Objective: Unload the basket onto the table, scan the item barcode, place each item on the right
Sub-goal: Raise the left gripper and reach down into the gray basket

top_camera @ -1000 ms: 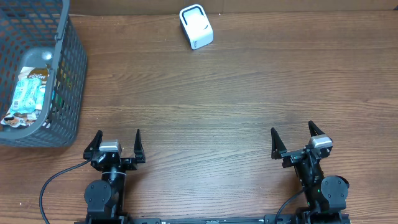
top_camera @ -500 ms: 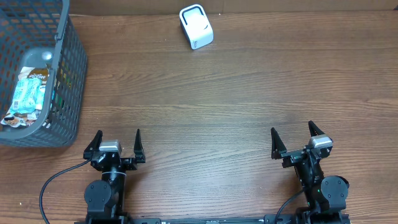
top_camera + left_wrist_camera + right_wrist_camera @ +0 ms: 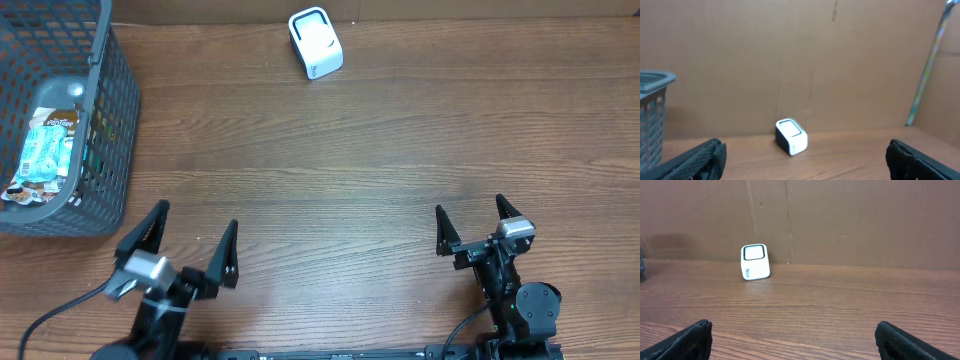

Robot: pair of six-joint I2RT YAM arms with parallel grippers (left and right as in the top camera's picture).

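The white barcode scanner (image 3: 315, 43) stands at the back of the wooden table, and it also shows in the left wrist view (image 3: 791, 136) and the right wrist view (image 3: 755, 261). A light blue snack packet (image 3: 45, 150), the item, lies inside the grey basket (image 3: 112, 120) at the far left. My left gripper (image 3: 198, 214) is open and empty near the front left, raised and turned slightly; its fingers frame the scanner far ahead (image 3: 803, 161). My right gripper (image 3: 469, 203) is open and empty at the front right (image 3: 792, 332).
More packets lie under and beside the blue one in the basket, whose rim (image 3: 652, 79) shows at the left of the left wrist view. A brown cardboard wall (image 3: 840, 215) closes off the back of the table.
The left arm has risen and swung a little to the left, so its fingers look larger and splayed from overhead. The right arm has not moved.
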